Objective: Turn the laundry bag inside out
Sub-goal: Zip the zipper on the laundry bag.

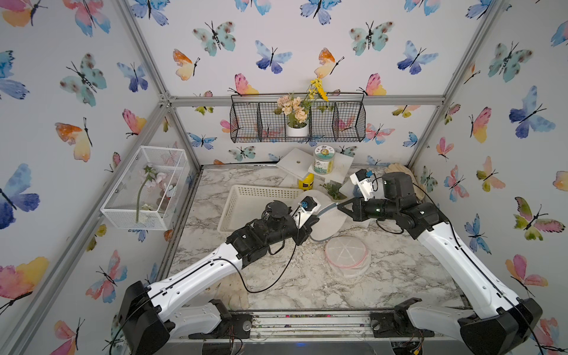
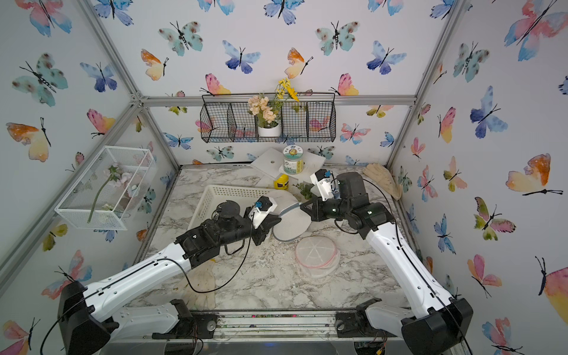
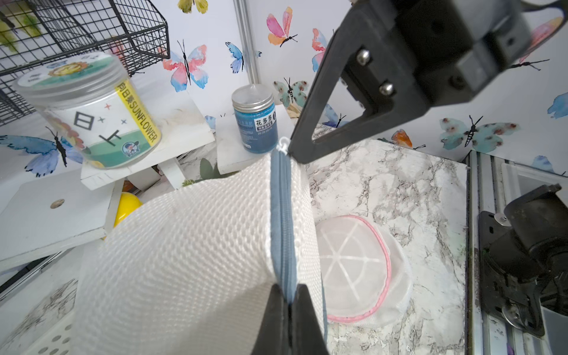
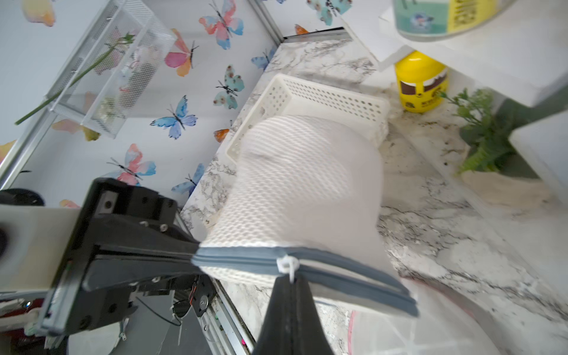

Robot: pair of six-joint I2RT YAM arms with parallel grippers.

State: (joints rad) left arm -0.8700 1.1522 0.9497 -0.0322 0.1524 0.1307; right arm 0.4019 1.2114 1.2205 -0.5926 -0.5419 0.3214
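A white mesh laundry bag (image 1: pixel 327 222) is held just above a marble-patterned tabletop (image 1: pixel 307 282) at the centre of the frame in both top views, stretched between two robot arms. Its far end hangs clear of the rim of a white perforated basket (image 1: pixel 246 196) to the left of centre.

The left gripper (image 1: pixel 314 222) comes in from the lower left. Its jaws are pressed shut on one end of the bag's grey-blue zipper band (image 3: pixel 284 215), as its own wrist view shows.

The right gripper (image 1: pixel 339 206) comes in from the right. Its jaws are closed on a small white loop (image 4: pixel 287 266) tied to the zipper pull.

The zipper's long axis runs straight from one set of jaws to the other, rising from lower left to upper right in a top view. The mesh body bulges away to the basket side of that line. Both arms are equally close, each already on the band.

Between the two grips the zipper looks closed, so the bag probably has to be unzipped along this line before it can be reversed.

A second mesh bag with a pink rim (image 1: pixel 347 255) lies flat on the tabletop below right of centre, apart from the jaws.
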